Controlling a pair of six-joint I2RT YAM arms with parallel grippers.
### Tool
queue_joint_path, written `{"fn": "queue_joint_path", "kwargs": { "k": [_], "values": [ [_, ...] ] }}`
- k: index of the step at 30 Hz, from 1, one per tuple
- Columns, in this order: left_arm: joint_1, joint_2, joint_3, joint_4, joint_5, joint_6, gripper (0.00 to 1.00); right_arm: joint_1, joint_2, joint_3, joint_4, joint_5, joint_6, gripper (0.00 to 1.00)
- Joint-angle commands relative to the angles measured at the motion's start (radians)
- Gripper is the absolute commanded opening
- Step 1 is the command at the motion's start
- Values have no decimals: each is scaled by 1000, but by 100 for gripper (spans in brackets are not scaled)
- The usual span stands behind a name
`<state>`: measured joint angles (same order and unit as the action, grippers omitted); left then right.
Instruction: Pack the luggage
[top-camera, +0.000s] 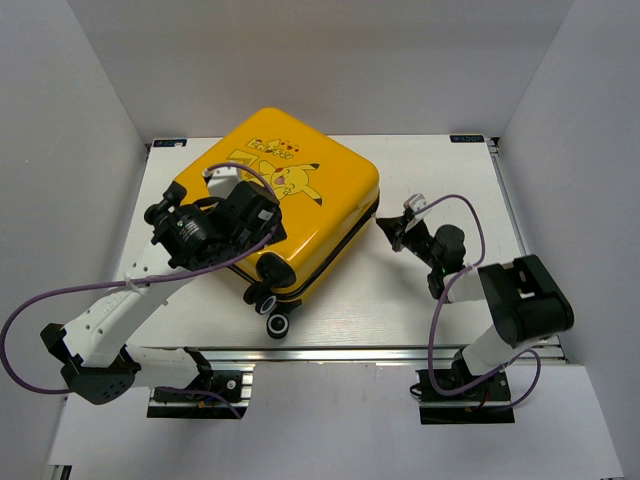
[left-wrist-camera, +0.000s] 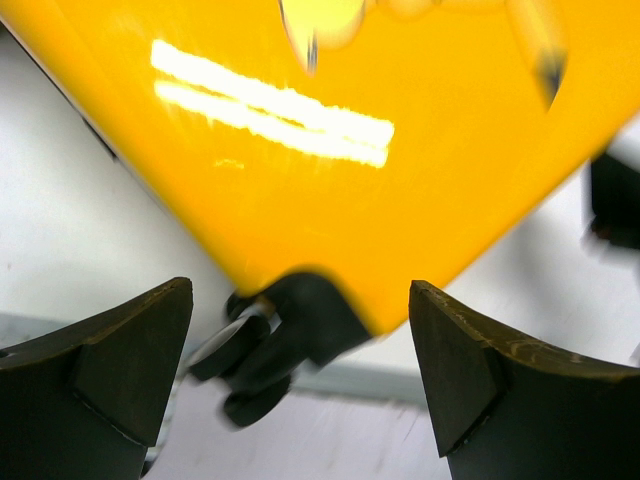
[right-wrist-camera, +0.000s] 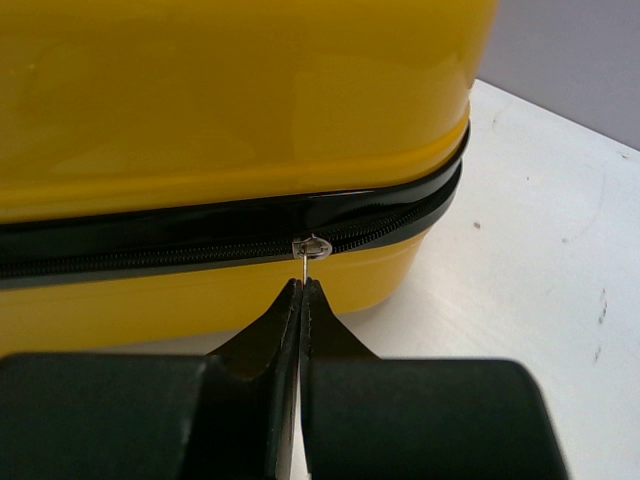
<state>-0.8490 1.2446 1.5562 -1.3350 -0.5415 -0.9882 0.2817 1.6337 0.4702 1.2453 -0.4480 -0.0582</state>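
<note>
- Luggage (top-camera: 290, 200): a yellow hard shell, closed, lying flat on the table (top-camera: 420, 290) left of centre, with the cartoon face up. One corner points toward the arms.
- Wheels (top-camera: 272, 312): black and small, at that near corner. The left wrist view shows them blurred beneath the shell's edge.
- Left gripper (left-wrist-camera: 300, 290): fingers spread wide, one to each side of the wheel corner, with nothing between them but the shell below. From above, the arm's own body hides the fingertips, so contact with the shell cannot be judged.
- Right gripper (right-wrist-camera: 302, 292): fingers pressed together at the side of the luggage, level with the seam. It appears to pinch the thin tab of the zipper pull (right-wrist-camera: 312, 246), though the tab is too fine to be certain.
- Zip track (right-wrist-camera: 150, 255): a black band between the two yellow halves, cut off at the left edge of the right wrist view.
</note>
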Motion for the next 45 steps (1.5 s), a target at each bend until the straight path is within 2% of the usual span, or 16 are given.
{"fn": "queue_joint_path", "kwargs": {
  "k": [1, 4, 7, 11, 16, 21, 25, 29, 33, 36, 39, 41, 45],
  "values": [
    [40, 47, 79, -79, -195, -81, 98, 30, -141, -116, 68, 124, -15, 0],
    [94, 110, 84, -76, -207, -112, 98, 42, -173, -137, 19, 163, -34, 0],
    [210, 214, 105, -82, -224, -116, 98, 39, -186, -101, -52, 219, -43, 0],
    [503, 231, 113, -17, -161, -70, 98, 37, -195, -87, -58, 226, -11, 0],
    [730, 203, 81, 51, -106, -69, 98, 36, -207, -74, -109, 218, -22, 0],
    [924, 269, 21, 94, 4, -82, 98, 33, -212, -61, -129, 230, -26, 0],
    [973, 289, -38, 250, 138, -78, 98, 36, -213, -50, -153, 210, -20, 0],
    [973, 306, -80, 393, 254, -82, 98, 37, -210, -44, -173, 203, -19, 0],
    [973, 351, -102, 471, 267, -89, 98, 36, -215, -47, -179, 212, -6, 0],
    [973, 432, -46, 476, 239, -95, 98, 36, -235, -54, -184, 216, 3, 0],
    [964, 516, -6, 599, 264, -87, 82, 37, -258, -73, -188, 226, 6, 0],
    [952, 591, 25, 669, 316, -60, 75, 39, -267, -84, -195, 236, 9, 0],
    [943, 751, 165, 747, 408, -12, 74, 36, -264, -67, -234, 313, -6, 0]
  ]
}}
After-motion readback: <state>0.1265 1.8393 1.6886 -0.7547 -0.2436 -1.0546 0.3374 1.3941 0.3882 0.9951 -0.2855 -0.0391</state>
